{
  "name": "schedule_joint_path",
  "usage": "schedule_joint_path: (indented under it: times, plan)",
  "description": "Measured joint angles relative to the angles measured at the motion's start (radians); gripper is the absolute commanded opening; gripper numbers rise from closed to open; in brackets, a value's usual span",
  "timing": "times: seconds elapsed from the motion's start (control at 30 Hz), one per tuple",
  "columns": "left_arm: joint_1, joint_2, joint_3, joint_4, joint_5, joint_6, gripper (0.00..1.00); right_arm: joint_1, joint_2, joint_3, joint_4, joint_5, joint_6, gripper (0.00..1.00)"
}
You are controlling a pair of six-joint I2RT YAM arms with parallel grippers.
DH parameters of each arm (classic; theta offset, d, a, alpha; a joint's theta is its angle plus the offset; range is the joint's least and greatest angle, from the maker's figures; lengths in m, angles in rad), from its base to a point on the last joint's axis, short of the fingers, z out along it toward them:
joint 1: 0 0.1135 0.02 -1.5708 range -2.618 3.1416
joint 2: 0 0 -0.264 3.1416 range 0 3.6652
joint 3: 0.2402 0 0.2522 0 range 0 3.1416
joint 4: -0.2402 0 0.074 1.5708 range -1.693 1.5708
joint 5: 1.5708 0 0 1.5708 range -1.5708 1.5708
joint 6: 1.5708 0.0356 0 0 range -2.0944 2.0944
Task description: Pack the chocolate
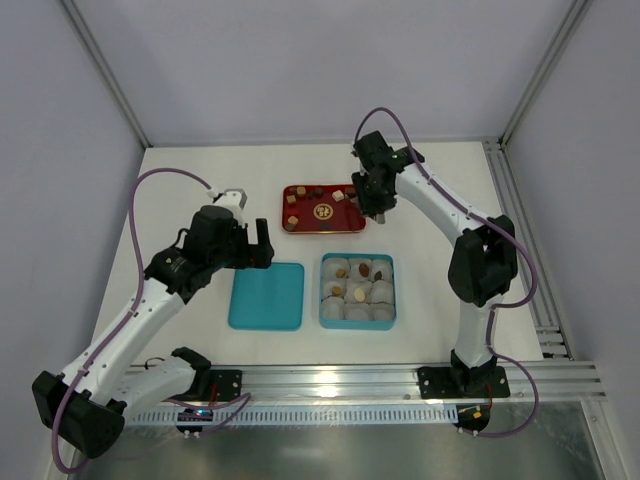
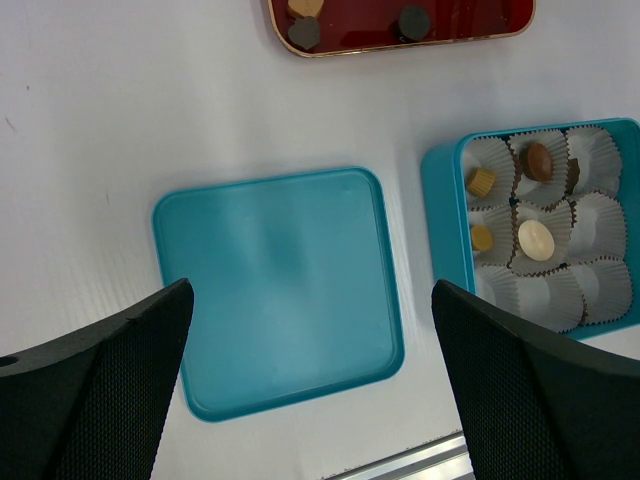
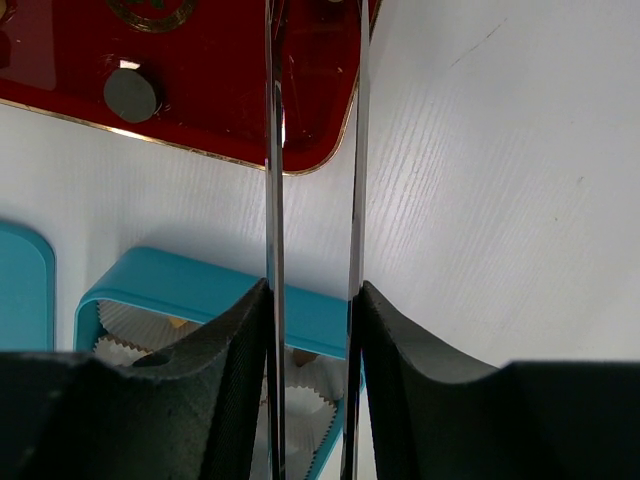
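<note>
Several small chocolate pieces lie in the red tray; three show in the left wrist view and a dark round one in the right wrist view. More pieces sit in white paper cups in the teal box, which also shows in the left wrist view. My right gripper is shut on metal tweezers, whose blades stand apart over the tray's right end; their tips are out of view. My left gripper is open and empty above the teal lid.
The teal lid lies flat left of the box. An aluminium rail runs along the table's near edge. Frame posts and grey walls stand around the white table.
</note>
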Motion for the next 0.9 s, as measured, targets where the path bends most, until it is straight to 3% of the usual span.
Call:
schedule_joint_path:
  times: [0.3, 0.9]
  plan:
    - [0.0, 0.0, 0.0, 0.0, 0.0, 0.0, 1.0, -0.011, 0.0, -0.022, 0.008, -0.029, -0.003, 0.34]
    - [0.0, 0.0, 0.0, 0.0, 0.0, 0.0, 1.0, -0.013, -0.066, -0.062, 0.008, -0.076, 0.001, 0.31]
